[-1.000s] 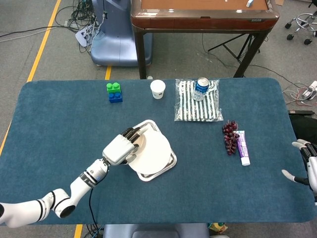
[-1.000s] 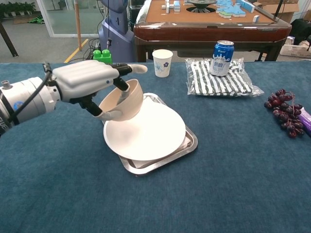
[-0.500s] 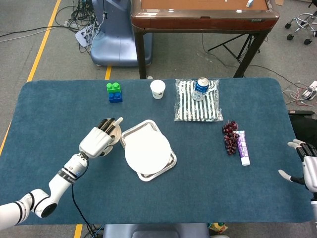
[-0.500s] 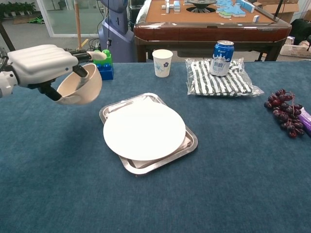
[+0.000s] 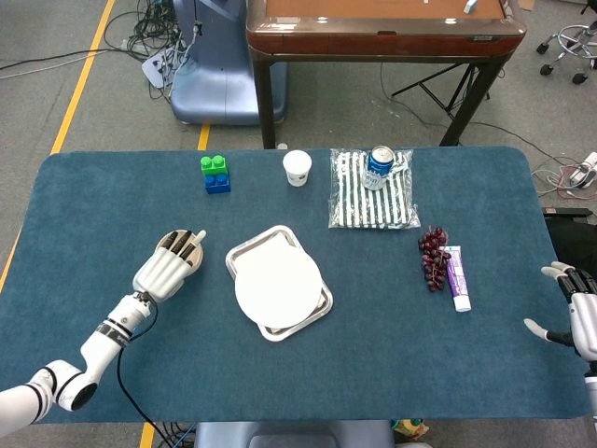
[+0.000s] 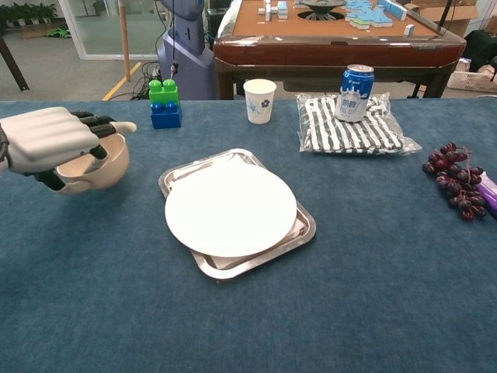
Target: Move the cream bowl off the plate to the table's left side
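The cream bowl (image 6: 101,165) sits low over the blue table, left of the white plate (image 6: 231,208), and my left hand (image 6: 53,144) grips its rim from above. From the head view the same left hand (image 5: 166,269) covers most of the bowl (image 5: 177,245), left of the plate (image 5: 278,286) and its metal tray (image 5: 244,248). I cannot tell whether the bowl touches the cloth. My right hand (image 5: 575,314) hangs at the table's right edge with fingers spread, holding nothing.
A green and blue block (image 5: 215,174), paper cup (image 5: 297,167), striped cloth (image 5: 373,198) with a blue can (image 5: 379,165) line the back. Grapes (image 5: 432,257) and a purple tube (image 5: 456,277) lie at the right. The tray (image 6: 299,231) sits mid-table.
My left hand carried the bowl off the plate, leftward and down toward the table's left side. The bowl went from tilted to less tilted. The right hand barely moved.
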Tool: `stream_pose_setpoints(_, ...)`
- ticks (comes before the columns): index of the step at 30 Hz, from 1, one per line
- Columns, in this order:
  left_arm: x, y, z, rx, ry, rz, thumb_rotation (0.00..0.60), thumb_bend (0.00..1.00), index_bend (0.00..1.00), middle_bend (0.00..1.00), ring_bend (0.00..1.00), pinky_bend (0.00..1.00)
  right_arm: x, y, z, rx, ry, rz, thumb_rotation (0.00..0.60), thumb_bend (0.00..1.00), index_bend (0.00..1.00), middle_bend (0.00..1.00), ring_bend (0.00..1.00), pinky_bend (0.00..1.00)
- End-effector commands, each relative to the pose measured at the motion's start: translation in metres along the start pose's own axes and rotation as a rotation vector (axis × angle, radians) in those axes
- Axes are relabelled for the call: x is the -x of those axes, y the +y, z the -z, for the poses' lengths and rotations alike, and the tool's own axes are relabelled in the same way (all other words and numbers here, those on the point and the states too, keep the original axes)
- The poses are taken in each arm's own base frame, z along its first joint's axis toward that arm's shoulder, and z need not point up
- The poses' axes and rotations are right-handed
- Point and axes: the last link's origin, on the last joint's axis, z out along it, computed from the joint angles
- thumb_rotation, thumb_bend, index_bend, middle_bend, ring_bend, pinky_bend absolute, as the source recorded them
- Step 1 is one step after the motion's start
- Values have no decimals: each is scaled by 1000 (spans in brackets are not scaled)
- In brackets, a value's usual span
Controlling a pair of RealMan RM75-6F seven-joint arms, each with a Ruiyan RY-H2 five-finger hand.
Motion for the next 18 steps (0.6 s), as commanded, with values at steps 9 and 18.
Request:
stream_pose_setpoints(9,7,-1,5,-31,-27,-36,600,338,391,0,0,122,1,0,0,-2,-3,1,600,59,245,201,159,272)
stream_pose_setpoints(18,0,-18,23,-103,-19,-28,600,339,213,0,0,122,0,1,0,0,-2,-1,600,59,245,201,159,272)
